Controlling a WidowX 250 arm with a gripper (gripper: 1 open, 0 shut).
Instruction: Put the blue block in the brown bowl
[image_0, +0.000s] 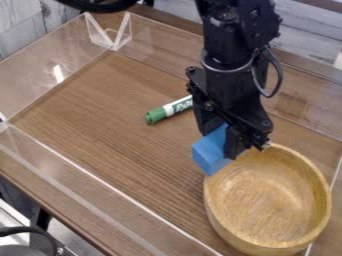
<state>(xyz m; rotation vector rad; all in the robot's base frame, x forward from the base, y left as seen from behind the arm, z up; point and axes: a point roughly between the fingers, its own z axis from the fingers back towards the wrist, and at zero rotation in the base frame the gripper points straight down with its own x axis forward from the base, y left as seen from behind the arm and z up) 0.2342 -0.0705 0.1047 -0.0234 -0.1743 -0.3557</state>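
One view, from above and to the side of a wooden bench edged by clear plastic walls.

Item 1: arm, black, coming down from the top of the frame, pointing straight down at the bench.

Item 2: tool, black, at the arm's lower end. Clenched on the block; the two fingers press against its upper part, and the lower part hangs free beneath them.

Item 3: block, bright blue, small, matte. Held in the tool, clear of the bench, slightly tilted. It hangs just beside the left rim of the bowl, outside it as far as the view shows; whether it touches the rim cannot be told.

Item 4: bowl, light-brown wood, round, thick rim, grain visible. Stands on the bench at lower right. Its inside is bare wood. Much wider than the block.

Item 5: marker, green and white, lying flat on the bench to the left of the arm, near the bench's middle, well apart from the bowl. Its right end is hidden behind the tool.

Item 6: clear plastic corner piece, upright at the far left corner of the bench, joined to the left and back walls where they meet.
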